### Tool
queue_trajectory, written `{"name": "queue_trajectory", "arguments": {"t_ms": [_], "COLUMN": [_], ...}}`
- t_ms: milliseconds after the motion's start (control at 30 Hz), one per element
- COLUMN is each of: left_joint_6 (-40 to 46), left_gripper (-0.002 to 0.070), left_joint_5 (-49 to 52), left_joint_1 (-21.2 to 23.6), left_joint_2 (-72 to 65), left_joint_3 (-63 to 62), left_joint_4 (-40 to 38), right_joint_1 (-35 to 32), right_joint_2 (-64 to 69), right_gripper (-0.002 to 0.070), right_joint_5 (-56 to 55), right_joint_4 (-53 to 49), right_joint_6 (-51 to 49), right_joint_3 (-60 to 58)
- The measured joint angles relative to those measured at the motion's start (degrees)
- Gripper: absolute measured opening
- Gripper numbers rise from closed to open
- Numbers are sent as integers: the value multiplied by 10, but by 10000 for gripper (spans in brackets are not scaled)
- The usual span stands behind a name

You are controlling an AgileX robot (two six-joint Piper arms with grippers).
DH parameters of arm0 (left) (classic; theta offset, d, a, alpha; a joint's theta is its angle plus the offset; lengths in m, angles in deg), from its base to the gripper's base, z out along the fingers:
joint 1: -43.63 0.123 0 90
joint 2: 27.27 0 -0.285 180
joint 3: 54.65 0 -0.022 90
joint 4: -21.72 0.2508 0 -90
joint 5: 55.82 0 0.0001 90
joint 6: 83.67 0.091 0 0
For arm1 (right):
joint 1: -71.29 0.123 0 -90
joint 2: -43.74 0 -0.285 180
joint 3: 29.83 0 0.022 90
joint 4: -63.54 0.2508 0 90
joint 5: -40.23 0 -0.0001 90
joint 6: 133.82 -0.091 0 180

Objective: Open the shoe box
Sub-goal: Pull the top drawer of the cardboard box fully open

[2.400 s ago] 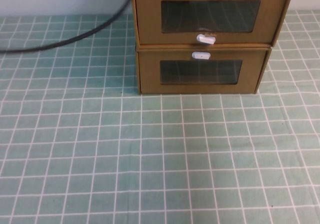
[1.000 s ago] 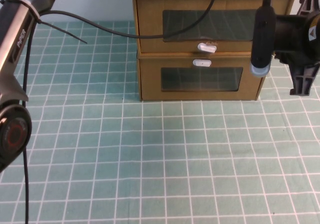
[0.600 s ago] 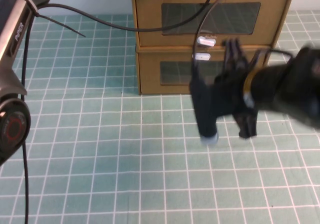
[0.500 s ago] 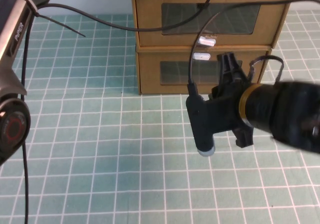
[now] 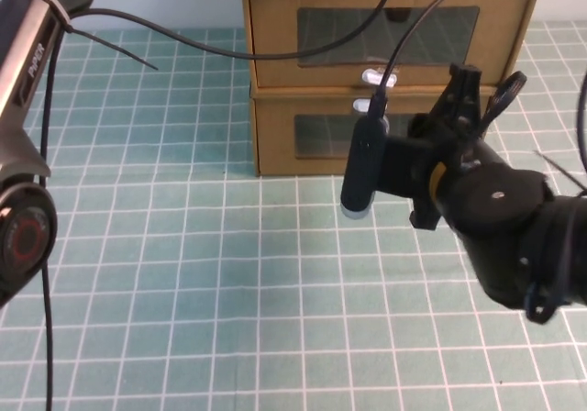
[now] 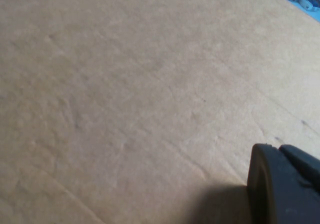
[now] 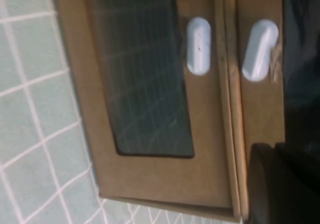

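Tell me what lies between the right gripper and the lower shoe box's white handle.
Nothing: the right wrist view shows only bare box front between the shut right gripper and the lower handle. The left gripper faces a cardboard surface.

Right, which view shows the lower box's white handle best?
Right wrist view: the lower handle is close and unobstructed. High view: the right wrist camera partly covers it, right gripper shut before the boxes. Left wrist view: only cardboard under the left gripper.

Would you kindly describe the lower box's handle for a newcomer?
Two stacked boxes stand far back on the table, left gripper above, shut right gripper in front. Two white handles flank their seam; yours is the lower handle, above its window.
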Motion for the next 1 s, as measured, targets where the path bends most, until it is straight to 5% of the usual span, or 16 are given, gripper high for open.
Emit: {"name": "queue_trajectory", "arguments": {"t_ms": [233,667,1000], "left_joint_6": [-2,-2,-3], "left_gripper": [-5,-5,-5], "left_joint_5": [0,0,0], "left_joint_1": [0,0,0], "left_joint_2": [0,0,0], "left_joint_3": [0,0,0], "left_joint_4": [-1,-1,-1], "right_joint_1": [0,-12,-31], "right_joint_2": [61,117,134], "right_gripper": [2,267,303], "right_joint_5": [31,33,36], "right_joint_4": [0,-1,-1], "right_joint_6": [-26,-50,-74], "right_joint_3": [58,125,132]}}
